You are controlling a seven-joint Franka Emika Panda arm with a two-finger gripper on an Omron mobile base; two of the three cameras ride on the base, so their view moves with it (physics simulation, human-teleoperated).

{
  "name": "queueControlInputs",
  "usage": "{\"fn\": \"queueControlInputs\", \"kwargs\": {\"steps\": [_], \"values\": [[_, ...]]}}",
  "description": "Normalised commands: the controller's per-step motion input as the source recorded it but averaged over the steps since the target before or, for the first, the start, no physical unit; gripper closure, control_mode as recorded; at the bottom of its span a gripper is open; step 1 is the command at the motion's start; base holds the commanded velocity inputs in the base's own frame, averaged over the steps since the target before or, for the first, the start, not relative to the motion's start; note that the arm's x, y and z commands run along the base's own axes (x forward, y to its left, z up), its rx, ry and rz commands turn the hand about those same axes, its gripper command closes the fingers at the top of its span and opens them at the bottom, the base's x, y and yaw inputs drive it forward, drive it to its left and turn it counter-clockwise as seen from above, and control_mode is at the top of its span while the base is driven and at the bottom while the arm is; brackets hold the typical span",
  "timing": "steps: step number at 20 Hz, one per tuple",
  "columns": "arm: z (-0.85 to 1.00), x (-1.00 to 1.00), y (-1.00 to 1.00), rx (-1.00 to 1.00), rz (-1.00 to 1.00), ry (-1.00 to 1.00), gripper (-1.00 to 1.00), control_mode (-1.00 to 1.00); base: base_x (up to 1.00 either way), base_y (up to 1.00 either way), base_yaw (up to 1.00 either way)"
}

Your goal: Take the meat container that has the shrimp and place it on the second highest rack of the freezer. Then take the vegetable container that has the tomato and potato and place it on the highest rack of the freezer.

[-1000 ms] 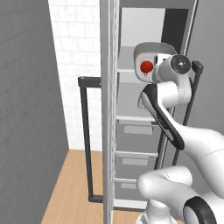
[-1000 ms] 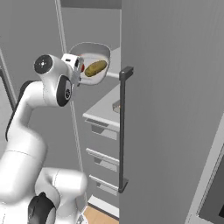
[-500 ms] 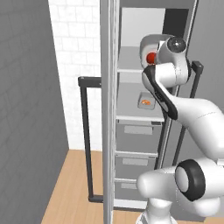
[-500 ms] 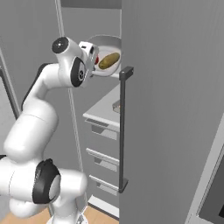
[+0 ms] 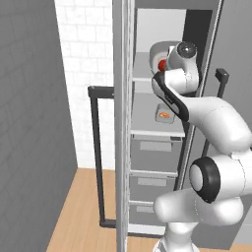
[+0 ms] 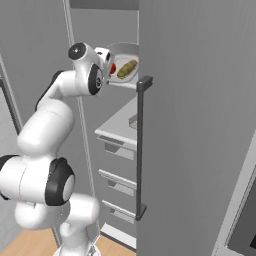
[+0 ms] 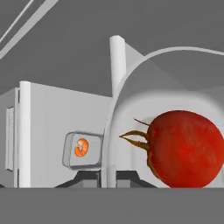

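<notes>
My gripper [image 7: 108, 178] is shut on the rim of the vegetable container [image 7: 114, 127], a wide grey tray holding the tomato [image 7: 186, 148]. From the right base view the vegetable container [image 6: 125, 56] hangs tilted inside the open freezer [image 6: 195, 125], just over the highest rack [image 6: 129, 85], with the tomato [image 6: 113, 68] and the potato [image 6: 127, 67] in it. Below it, the meat container [image 5: 165, 114] with the shrimp [image 5: 165, 116] lies on the second highest rack [image 5: 147, 120]. The shrimp [image 7: 81, 147] also shows in the hand view.
The freezer door [image 5: 123, 123] stands open edge-on at the left of the arm, with its black bar handle [image 5: 97, 152] beyond. Pale drawers [image 5: 152, 155] sit under the shelves. A second black handle [image 6: 140, 150] runs down the cabinet front on the right.
The arm has lifted the vegetable container and carried it deeper into the freezer, to the level of the top shelf. The meat container has stayed put.
</notes>
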Motion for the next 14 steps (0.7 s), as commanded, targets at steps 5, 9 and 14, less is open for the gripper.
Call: {"fn": "queueControlInputs", "kwargs": {"steps": [5, 9, 14], "values": [[0.00, 0.38, -0.15, 0.00, 0.02, 0.00, 1.00, -1.00, 0.00, 0.00, 0.00], [0.00, 0.73, -0.31, 0.00, 0.00, 0.00, 1.00, -1.00, 0.00, 0.00, 0.00], [0.00, 0.94, -0.14, 0.00, 0.00, 0.00, 1.00, -1.00, 0.00, 0.00, 0.00]]}}
